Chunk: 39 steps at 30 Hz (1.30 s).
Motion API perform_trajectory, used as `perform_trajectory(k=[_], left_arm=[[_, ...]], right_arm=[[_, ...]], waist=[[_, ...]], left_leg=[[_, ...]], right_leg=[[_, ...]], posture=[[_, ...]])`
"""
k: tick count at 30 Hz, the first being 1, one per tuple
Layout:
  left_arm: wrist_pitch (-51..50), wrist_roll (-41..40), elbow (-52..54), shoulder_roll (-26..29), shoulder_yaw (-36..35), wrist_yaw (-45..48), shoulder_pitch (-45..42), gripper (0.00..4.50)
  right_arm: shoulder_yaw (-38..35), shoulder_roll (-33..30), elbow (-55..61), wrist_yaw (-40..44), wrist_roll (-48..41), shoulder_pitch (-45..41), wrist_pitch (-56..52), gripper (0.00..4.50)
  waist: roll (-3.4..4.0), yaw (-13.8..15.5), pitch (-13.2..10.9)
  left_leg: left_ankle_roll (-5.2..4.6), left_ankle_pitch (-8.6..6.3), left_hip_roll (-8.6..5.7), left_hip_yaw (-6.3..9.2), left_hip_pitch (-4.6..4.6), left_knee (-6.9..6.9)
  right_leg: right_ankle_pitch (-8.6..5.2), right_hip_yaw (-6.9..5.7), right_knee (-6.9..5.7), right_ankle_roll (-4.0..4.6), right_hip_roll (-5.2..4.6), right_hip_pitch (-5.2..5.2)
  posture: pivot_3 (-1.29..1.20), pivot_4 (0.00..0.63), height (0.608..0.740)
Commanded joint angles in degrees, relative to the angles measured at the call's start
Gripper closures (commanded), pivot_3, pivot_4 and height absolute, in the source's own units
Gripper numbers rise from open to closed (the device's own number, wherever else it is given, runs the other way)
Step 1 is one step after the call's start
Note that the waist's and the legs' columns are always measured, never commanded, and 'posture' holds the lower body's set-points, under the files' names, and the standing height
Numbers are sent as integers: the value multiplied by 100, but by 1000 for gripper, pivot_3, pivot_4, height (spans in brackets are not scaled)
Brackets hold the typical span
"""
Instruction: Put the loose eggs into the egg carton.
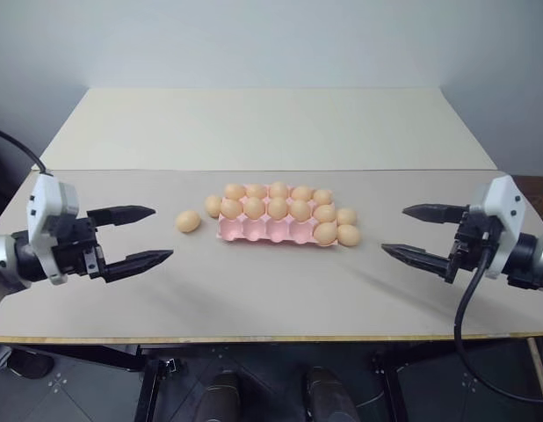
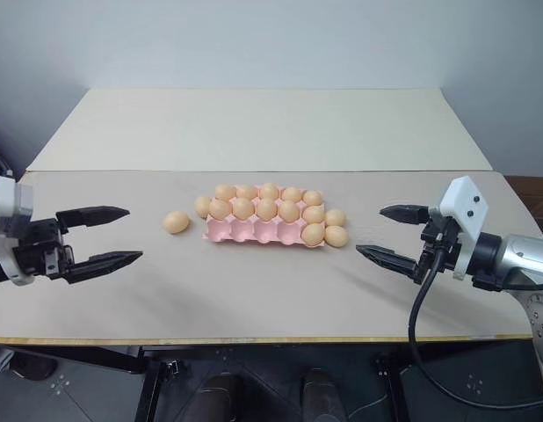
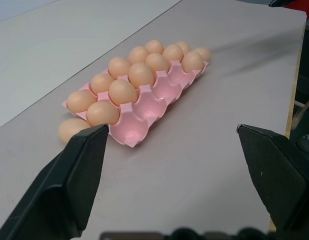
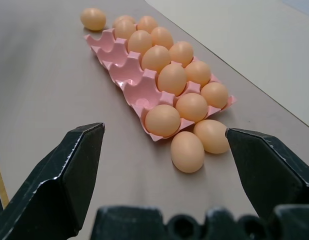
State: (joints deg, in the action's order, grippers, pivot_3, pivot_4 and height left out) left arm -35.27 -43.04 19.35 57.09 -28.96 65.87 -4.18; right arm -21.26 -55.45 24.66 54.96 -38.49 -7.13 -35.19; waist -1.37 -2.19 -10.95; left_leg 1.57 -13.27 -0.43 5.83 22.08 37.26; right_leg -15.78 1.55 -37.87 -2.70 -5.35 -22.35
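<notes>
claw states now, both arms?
Left claw: open, holding nothing.
Right claw: open, holding nothing.

The egg carton (image 1: 276, 227) is set at the middle of the table (image 1: 254, 290), with its two far rows filled and one egg seated at the right end of the near row. Two loose eggs (image 1: 348, 235) are placed touching the carton's right end, one (image 1: 213, 206) against its left end, and one (image 1: 188, 221) apart to the left.
</notes>
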Motion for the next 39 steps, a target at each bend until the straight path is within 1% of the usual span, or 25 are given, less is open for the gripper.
perform_trajectory(k=[1,4,9,15,17,20,23,25,29,33,39], left_arm=[[-109,-52,26,158,-4,-101,-117,24],[-285,-231,27,131,-97,-208,-233,24],[-58,-63,-58,218,-18,-14,-305,24],[-60,-117,-34,159,16,18,-372,24],[-84,-139,-9,143,52,53,-339,24],[-51,-98,-49,150,197,96,-422,24],[-43,-94,-172,153,436,95,-737,24],[-44,-92,-220,146,556,132,-879,24],[-46,-74,-213,113,643,173,-932,24],[-27,-58,-233,94,666,166,-951,24],[21,-20,-251,75,680,165,-945,24]], right_arm=[[-207,-59,205,24,-38,-14,111,0],[-227,-67,223,27,-51,-4,90,0],[-222,-134,134,84,-24,-79,101,0],[-245,-490,18,281,70,-166,62,0],[-126,-578,-3,333,199,-137,148,0],[210,-566,-48,253,440,-265,211,0],[857,-438,-208,97,881,-584,340,0],[1424,-310,-430,31,1338,-824,548,0],[2183,34,-951,-119,2020,-1323,850,0],[2628,388,-1511,-161,2480,-1783,1114,0],[3060,806,-2193,-142,2980,-2258,1346,0]], waist=[[0,3,0],[0,3,0],[0,-2,0],[0,1,0],[0,5,0],[0,0,0],[-1,-9,0],[-1,-21,0],[-1,-42,0],[-1,-36,0],[-1,-34,0]], left_leg=[[0,0,0,0,0,0],[0,0,0,-2,-1,0],[0,0,2,-4,-1,0],[0,0,4,-7,-3,0],[1,-1,5,-8,-1,0],[1,-1,6,-10,-3,0],[1,-1,9,-15,-8,1],[1,-1,13,-17,-10,0],[2,-1,15,-28,2,-2],[3,0,15,-42,28,0],[4,0,20,-50,30,-1]], right_leg=[[0,0,0,0,0,0],[0,2,0,0,0,0],[0,4,0,1,2,-1],[1,7,1,2,4,-1],[1,7,2,2,5,-1],[1,9,1,2,5,-2],[3,13,-3,3,8,0],[5,14,-1,6,13,-1],[6,27,-5,7,15,-24],[8,46,-22,9,16,-68],[10,53,-22,12,21,-76]], posture=[[0,150,740],[0,150,740],[0,150,740],[0,150,740],[0,150,740],[0,150,740],[0,150,740],[0,150,740],[0,150,740],[0,150,740],[0,150,740]])
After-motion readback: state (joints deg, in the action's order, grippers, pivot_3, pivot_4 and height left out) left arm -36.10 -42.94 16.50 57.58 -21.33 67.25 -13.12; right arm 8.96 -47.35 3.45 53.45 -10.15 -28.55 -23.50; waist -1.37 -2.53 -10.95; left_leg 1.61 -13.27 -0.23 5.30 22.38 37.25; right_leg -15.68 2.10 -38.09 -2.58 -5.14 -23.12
